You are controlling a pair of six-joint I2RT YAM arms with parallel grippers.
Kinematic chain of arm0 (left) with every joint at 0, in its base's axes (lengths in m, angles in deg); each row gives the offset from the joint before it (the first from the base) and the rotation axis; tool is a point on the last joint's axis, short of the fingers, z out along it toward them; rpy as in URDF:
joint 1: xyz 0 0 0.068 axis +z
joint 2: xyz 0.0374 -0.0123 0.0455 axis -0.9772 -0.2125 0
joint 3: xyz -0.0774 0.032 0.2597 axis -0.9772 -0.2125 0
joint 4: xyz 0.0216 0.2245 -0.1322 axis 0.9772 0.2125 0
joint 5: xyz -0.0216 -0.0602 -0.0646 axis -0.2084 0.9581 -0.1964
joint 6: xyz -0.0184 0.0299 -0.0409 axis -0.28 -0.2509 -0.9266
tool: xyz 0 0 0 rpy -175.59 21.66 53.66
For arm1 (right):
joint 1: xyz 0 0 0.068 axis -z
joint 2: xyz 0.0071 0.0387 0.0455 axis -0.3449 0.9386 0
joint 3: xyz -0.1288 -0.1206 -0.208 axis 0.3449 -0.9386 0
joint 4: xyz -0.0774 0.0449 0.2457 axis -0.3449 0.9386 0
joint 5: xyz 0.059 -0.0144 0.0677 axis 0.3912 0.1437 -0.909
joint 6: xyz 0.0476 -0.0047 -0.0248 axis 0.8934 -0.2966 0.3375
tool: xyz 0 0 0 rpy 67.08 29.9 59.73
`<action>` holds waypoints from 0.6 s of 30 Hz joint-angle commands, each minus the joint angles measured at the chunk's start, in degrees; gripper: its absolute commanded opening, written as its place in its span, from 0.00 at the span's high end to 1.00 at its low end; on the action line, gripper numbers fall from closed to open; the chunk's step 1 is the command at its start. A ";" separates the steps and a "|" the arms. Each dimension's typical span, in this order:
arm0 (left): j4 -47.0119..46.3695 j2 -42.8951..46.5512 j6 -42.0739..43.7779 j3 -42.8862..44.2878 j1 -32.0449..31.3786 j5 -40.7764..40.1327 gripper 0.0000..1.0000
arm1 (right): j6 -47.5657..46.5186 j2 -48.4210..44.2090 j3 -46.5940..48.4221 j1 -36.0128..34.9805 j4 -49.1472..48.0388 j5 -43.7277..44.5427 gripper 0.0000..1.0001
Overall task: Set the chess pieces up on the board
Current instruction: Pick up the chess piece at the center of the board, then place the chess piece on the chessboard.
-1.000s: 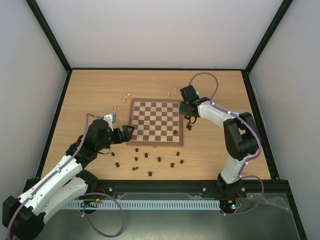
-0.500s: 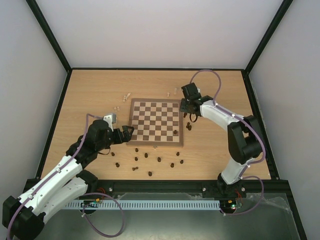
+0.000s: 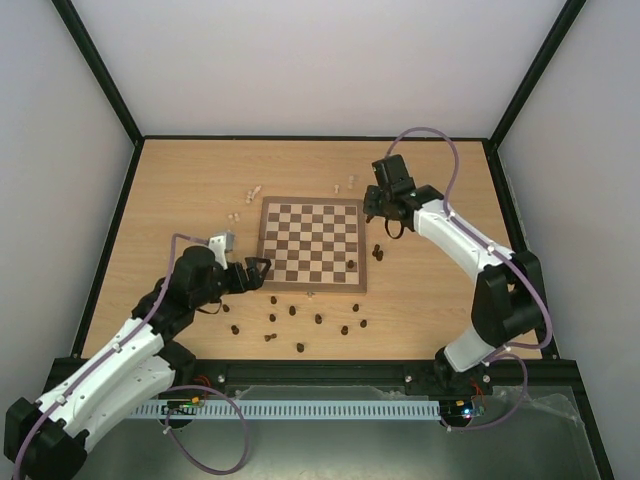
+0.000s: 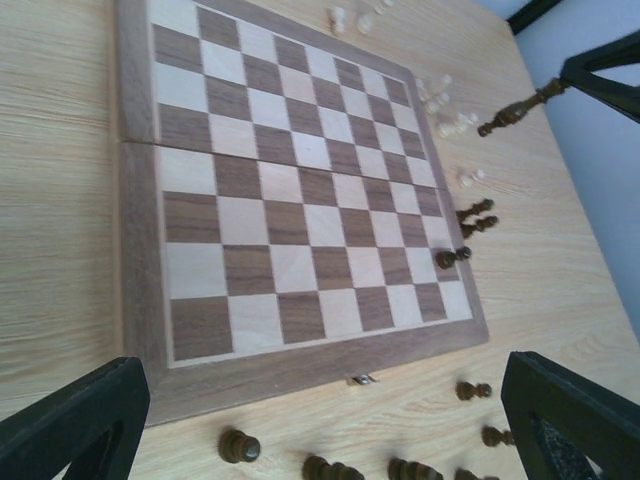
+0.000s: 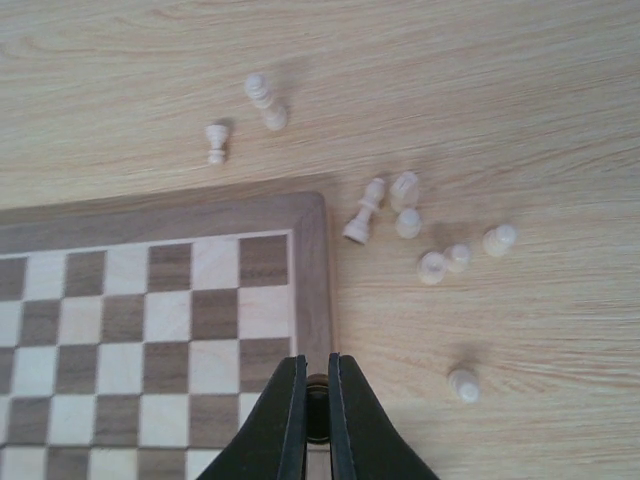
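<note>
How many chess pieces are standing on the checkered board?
1. A small dark brown wooden chess piece stands on the checkered wooden chessboard near its right edge. Another dark piece hangs in the right gripper, not on it.

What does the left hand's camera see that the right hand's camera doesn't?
Only the left wrist view: the row of dark pieces just off the board's near edge, a lone dark piece at the board's side edge, and the open left gripper. Only the right wrist view: the right gripper up close, shut on a held dark piece. Both: the board and the pale pieces scattered off its corner.
</note>
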 commanded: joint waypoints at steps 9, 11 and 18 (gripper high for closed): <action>-19.85 13.22 -5.62 -8.06 -0.53 17.56 0.00 | 5.04 -16.13 -6.76 0.19 -0.35 -28.81 0.99; -22.29 14.69 -7.14 -8.85 -0.61 19.12 0.00 | 7.31 -18.52 -9.91 0.16 -3.37 -34.67 0.99; -32.86 16.63 -14.05 -11.95 -0.80 23.70 0.01 | 20.16 -23.65 -21.38 0.16 -20.11 -52.98 0.99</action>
